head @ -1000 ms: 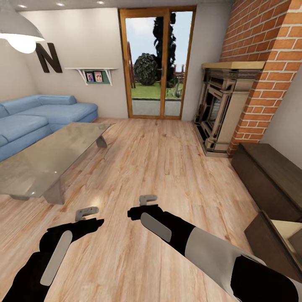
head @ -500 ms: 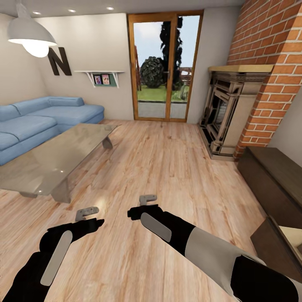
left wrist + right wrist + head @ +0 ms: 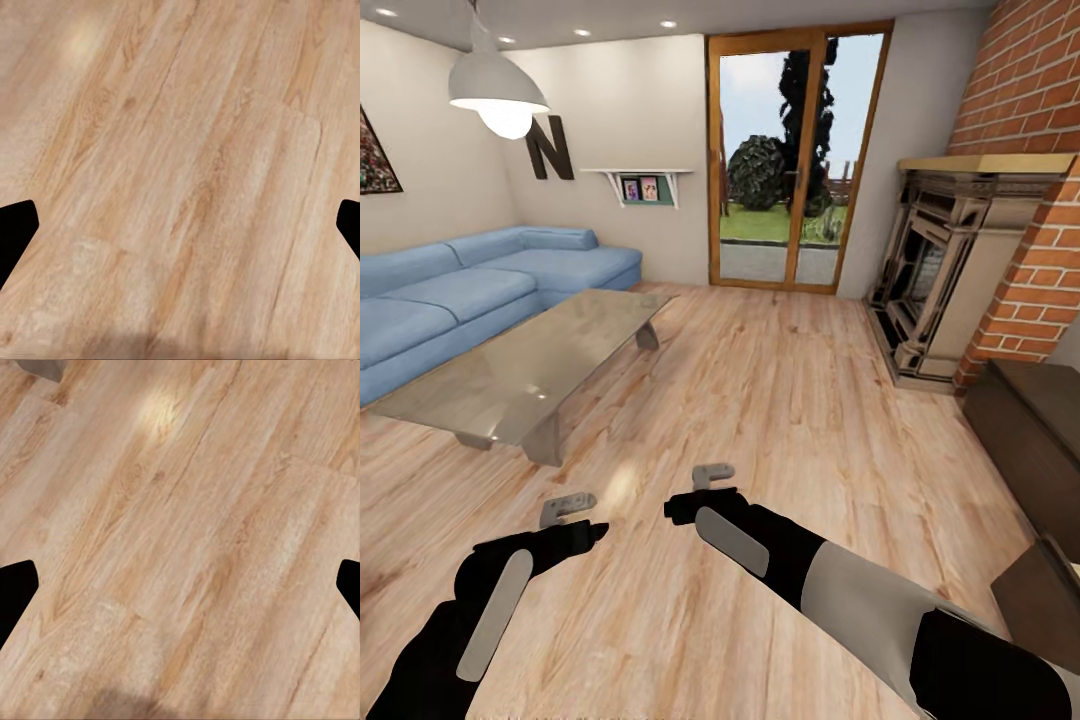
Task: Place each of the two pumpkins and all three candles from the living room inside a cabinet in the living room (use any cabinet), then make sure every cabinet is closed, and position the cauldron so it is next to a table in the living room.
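Observation:
The low table (image 3: 520, 370) with a grey-green top stands on the plank floor at the left. At the right edge runs the long dark-brown cabinet (image 3: 1028, 425); a dark panel (image 3: 1048, 592) of it juts out lower down. My left gripper (image 3: 567, 508) and right gripper (image 3: 712, 476) hover over bare floor in front of me, both open with nothing between the fingers. In the wrist views, the left gripper (image 3: 180, 232) and the right gripper (image 3: 180, 589) have their black fingertips wide apart over the planks. The pumpkins, candles and cauldron are out of view.
A blue corner sofa (image 3: 460, 290) sits behind the table. The red-brick fireplace (image 3: 950, 270) stands at the right and a glass garden door (image 3: 790, 160) at the far wall. A pendant lamp (image 3: 495, 90) hangs over the table. Wide floor lies between table and cabinet.
The camera has turned to the left, so the room has slid rightward in view and less of the cabinet shows. Both arms keep the same pose in front of me.

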`<state>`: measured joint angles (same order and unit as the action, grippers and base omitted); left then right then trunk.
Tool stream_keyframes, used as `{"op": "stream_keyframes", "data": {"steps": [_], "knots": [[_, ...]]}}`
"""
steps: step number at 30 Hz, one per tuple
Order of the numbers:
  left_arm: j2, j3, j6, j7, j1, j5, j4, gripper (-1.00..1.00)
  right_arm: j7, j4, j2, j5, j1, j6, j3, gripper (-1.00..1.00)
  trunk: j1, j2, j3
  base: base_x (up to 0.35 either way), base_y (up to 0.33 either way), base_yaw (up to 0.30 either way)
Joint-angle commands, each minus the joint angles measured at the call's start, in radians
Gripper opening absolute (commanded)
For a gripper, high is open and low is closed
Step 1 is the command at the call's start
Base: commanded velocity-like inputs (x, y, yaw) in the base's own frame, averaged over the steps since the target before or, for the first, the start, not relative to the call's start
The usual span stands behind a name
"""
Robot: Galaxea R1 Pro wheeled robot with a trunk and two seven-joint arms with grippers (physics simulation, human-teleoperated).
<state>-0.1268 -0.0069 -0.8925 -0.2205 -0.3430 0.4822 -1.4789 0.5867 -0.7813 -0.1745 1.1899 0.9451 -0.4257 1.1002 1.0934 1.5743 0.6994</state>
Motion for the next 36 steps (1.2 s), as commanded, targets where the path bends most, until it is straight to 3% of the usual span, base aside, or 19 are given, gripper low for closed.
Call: {"op": "stream_keyframes", "data": {"steps": [1,15,36], "knots": [[0.000,-0.001,-0.003,-0.009,-0.001,0.010,-0.001,1.00,0.007,-0.001,0.000,0.006,0.001,-0.001,0.003,1.00,0.000,0.001,0.001,-0.001,0.000,0.289],[0.000,-0.001,-0.003,-0.009,-0.001,0.010,-0.001,1.00,0.007,-0.001,0.000,0.005,0.001,0.000,0.003,1.00,0.000,0.001,0.001,0.000,0.000,0.269],[0.000,-0.001,-0.003,-0.008,-0.001,0.010,-0.001,1.00,0.005,-0.001,0.000,0.007,0.001,0.020,0.002,1.00,0.000,0.001,0.001,0.000,0.000,0.011]]}}
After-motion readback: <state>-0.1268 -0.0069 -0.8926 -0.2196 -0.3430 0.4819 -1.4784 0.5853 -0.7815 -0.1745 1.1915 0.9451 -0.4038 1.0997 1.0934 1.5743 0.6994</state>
